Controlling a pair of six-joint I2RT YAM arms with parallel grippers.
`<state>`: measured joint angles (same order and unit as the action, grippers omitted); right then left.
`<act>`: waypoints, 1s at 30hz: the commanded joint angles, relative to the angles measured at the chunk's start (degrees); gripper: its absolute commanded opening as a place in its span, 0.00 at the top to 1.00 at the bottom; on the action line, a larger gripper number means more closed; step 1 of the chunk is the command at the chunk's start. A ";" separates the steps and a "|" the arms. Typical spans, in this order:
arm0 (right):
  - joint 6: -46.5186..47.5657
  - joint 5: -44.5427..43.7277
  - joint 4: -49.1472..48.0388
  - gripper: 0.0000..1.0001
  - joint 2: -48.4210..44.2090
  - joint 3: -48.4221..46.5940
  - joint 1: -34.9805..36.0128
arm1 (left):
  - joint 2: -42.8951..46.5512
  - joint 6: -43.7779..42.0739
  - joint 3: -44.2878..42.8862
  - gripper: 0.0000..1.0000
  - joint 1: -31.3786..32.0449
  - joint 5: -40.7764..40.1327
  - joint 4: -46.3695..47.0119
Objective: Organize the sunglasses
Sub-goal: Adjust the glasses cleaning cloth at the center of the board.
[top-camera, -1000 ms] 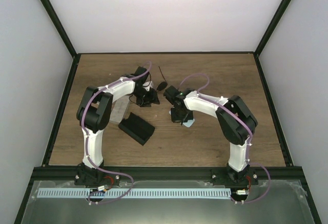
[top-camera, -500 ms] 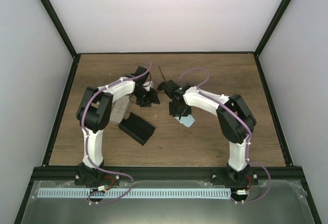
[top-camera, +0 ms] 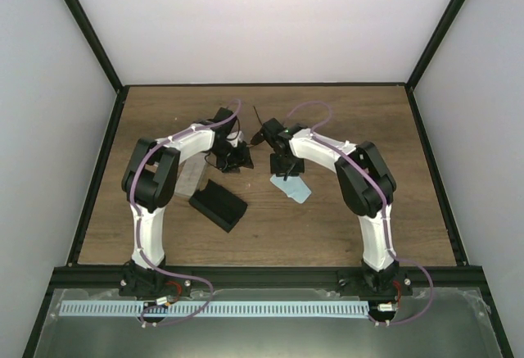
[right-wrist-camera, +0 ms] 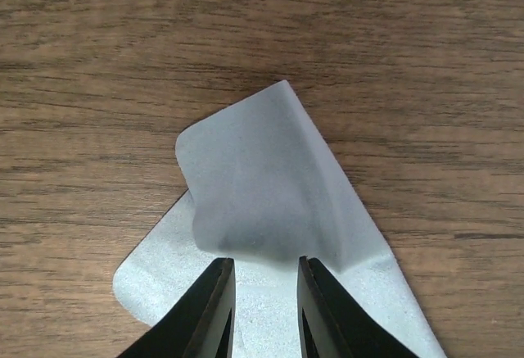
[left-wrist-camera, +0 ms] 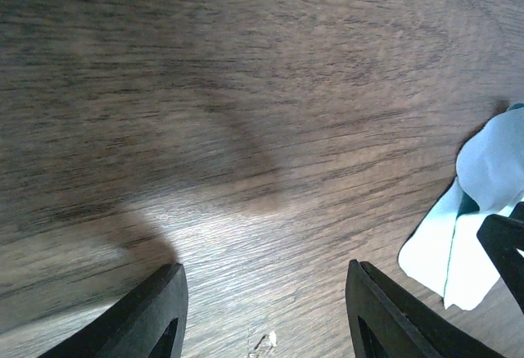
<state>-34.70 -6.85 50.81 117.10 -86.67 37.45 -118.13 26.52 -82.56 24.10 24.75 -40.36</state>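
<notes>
The pair of small dark wire-framed sunglasses [top-camera: 255, 118] lies toward the far side of the brown wood-grain surface [top-camera: 344, 120], just beyond the two wrists, with one slender arm pointing away from the robot. A thin dark loop beside the left arm's wrist may be a second pair, but it is too small to tell.

The right pincer [right-wrist-camera: 264, 264] hangs over the light blue square cloth [right-wrist-camera: 270, 202] with its jaws a narrow slot apart and nothing clamped between them. The left pincer [left-wrist-camera: 264, 276] stands moderately wide over bare wood, also empty.

The likeliest trouble is that the right pincer, if it closes where it hangs, takes up the cloth instead of the glasses. The two wrists are also close together beside the frame, so a careless reach could knock them against each other or sweep the glasses aside. Fingers pressed down on those thin wire arms would probably bend them.

Only the overhead view shows the sunglasses and the oblong black case [top-camera: 219, 205]. Neither wrist view catches any frame at all. The right wrist view alone shows one cloth corner folded back over itself, while the left wrist view shows a light blue cloth only at its right edge
</notes>
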 commanded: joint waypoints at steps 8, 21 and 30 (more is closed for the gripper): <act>1.64 1.10 0.17 0.84 2.52 -1.22 -0.01 | 1.24 -1.21 0.76 0.45 -1.33 0.38 -0.24; 2.95 2.88 0.00 0.97 3.31 -0.27 -0.27 | 1.01 -1.14 0.74 0.45 -1.78 0.47 0.07; 2.68 0.90 1.25 0.96 1.20 -1.55 -0.49 | 1.28 -1.30 1.17 0.45 -2.00 0.55 0.18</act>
<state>-31.99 -4.95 50.70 119.09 -86.65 37.26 -118.13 26.26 -82.37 22.50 24.77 -40.32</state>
